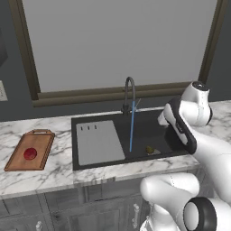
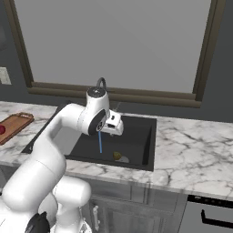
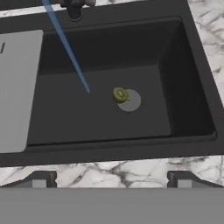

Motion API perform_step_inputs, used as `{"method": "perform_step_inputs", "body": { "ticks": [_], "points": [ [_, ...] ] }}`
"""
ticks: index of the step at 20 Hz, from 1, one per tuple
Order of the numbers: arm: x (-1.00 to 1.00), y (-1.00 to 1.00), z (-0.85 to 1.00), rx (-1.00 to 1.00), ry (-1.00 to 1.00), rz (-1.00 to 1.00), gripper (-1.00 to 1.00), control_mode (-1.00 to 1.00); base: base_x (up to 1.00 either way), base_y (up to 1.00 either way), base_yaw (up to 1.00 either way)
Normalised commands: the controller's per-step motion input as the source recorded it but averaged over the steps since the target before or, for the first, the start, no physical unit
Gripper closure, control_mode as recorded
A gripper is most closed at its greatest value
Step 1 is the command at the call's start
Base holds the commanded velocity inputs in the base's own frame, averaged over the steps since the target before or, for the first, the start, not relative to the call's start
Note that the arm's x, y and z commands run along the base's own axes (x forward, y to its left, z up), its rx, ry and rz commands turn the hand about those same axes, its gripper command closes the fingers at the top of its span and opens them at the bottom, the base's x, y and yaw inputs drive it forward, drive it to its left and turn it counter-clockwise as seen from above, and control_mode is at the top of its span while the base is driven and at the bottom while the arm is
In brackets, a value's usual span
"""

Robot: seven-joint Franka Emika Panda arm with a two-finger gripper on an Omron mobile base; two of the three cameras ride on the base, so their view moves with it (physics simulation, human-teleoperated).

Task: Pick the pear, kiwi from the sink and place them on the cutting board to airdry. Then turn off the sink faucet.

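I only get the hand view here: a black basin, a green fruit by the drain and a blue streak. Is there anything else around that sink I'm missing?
Observer: Yes. A cutting board lies on the counter left of the sink, and the red pear sits on it.
Visitor: And that blue streak?
Observer: It is water falling from the arched spout of the sink faucet; your view cuts the spout off.
Visitor: Where is the robot's hand?
Observer: The end effector hangs open above the basin's right part, over the kiwi; it holds nothing.
Visitor: What's behind the sink?
Observer: A large window with a brown frame.
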Motion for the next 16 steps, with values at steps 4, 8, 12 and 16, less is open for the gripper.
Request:
{"method": "perform_step_inputs", "body": {
  "ticks": [4,8,12,16],
  "points": [
    [0.22,0.00,-0.32,0.00,0.00,0.00,-1.00,-1.00,0.00,0.00,0.00],
    [0.24,0.00,-0.28,0.00,0.00,0.00,-1.00,-1.00,0.00,0.00,0.00],
    [0.22,0.00,-0.18,0.00,0.00,0.00,-1.00,-1.00,0.00,0.00,0.00],
    [0.25,0.00,-0.12,0.00,0.00,0.00,-1.00,-1.00,0.00,0.00,0.00]
  ]
}}
